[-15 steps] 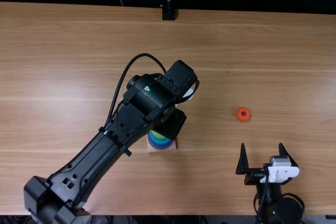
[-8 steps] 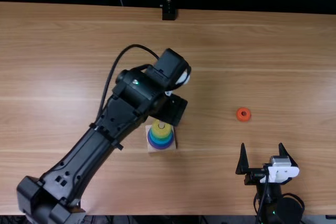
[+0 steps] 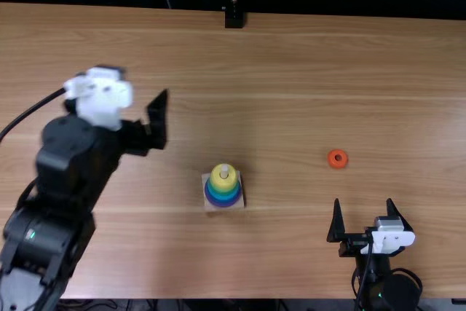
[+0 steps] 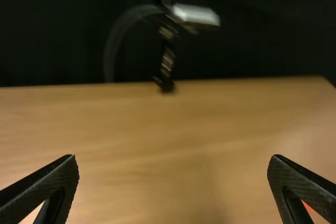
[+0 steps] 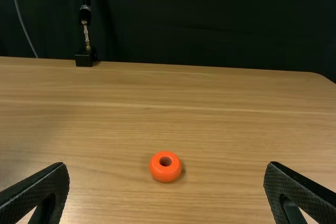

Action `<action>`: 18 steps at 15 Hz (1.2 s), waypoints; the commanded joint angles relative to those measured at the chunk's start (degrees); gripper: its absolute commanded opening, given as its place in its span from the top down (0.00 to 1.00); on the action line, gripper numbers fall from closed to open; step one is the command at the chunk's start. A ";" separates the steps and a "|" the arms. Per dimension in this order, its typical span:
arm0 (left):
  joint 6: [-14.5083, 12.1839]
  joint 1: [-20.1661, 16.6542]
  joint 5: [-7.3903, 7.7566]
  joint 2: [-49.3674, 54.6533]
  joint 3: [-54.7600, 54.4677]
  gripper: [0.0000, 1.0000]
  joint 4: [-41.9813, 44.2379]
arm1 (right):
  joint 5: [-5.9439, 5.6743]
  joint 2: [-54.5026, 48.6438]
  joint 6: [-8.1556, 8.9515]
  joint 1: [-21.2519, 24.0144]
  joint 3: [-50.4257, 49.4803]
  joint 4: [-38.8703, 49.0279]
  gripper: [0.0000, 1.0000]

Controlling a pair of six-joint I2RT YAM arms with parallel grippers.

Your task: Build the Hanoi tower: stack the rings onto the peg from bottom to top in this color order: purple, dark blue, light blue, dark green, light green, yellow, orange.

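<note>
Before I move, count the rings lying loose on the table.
1: the orange ring, lying flat to the right of the stacked tower. Another could be hidden beneath the left arm, which blocks part of the table.

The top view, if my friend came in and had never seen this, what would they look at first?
Probably the big black left arm, which fills much of the left side. Next, the bright ring tower near the middle, purple at the bottom and yellow on top. Then the orange ring, lying by itself on the wood to the right of the tower.
</note>
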State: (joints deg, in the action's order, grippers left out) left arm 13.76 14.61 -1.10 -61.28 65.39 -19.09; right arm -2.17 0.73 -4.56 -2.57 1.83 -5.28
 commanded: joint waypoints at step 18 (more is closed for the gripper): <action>-8.91 -9.87 2.90 61.28 -65.39 0.00 14.45 | -0.57 -0.73 0.44 0.63 -0.68 -0.69 0.00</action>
State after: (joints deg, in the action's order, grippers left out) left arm 8.95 5.52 0.84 -0.67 1.74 -4.78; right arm -2.15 0.73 -4.56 -2.57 1.83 -5.28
